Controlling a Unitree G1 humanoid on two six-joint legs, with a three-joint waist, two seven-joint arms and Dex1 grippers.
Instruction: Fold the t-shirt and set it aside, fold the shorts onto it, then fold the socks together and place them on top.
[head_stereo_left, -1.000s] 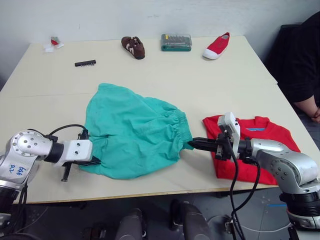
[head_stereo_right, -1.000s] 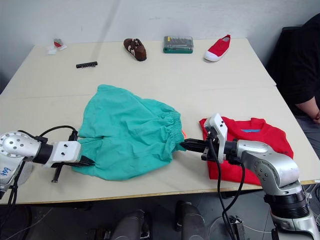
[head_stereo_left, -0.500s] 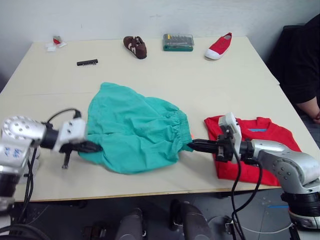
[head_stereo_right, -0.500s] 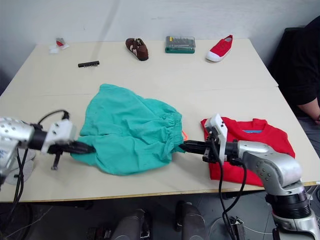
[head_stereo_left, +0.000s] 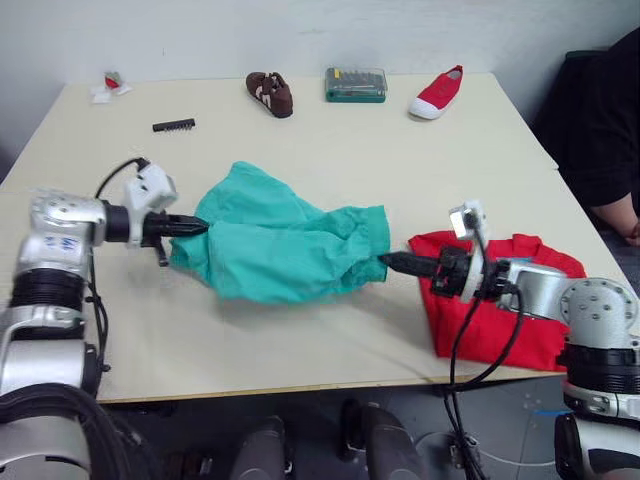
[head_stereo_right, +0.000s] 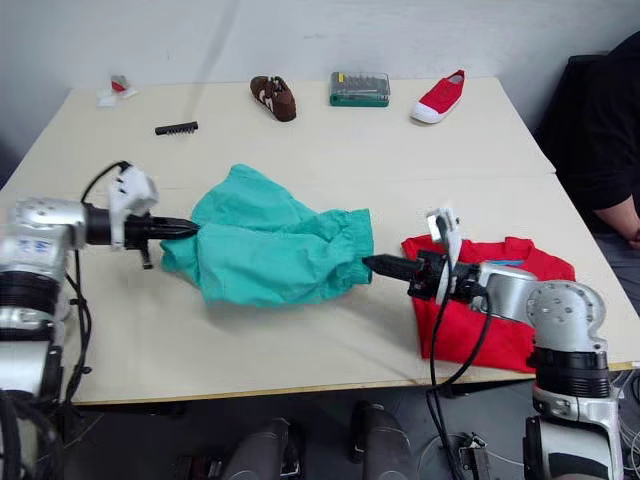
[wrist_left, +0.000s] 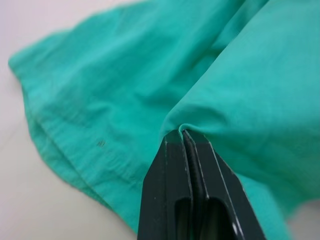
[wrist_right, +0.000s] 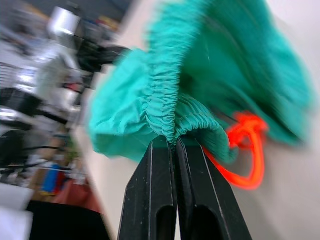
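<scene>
Shorts (head_stereo_left: 285, 250) pinched at opposite ends by both closed fingers (wrist_left: 187, 150).

Along the far edge of the pale beige wooden table (head_stereo_left: 330, 350) we see a brown suede shoe with white stripes (head_stereo_left: 268, 93), a green clear-lidded plastic case of tool bits (head_stereo_left: 353, 84) just beside it, and a small red canvas shoe with a white sole (head_stereo_left: 436, 92). We also find a black strip of bits (head_stereo_left: 172, 125) and a small red-and-white packet (head_stereo_left: 107, 86) near the far left corner. A person in dark clothing (head_stereo_left: 600, 120) sits at the right.
</scene>
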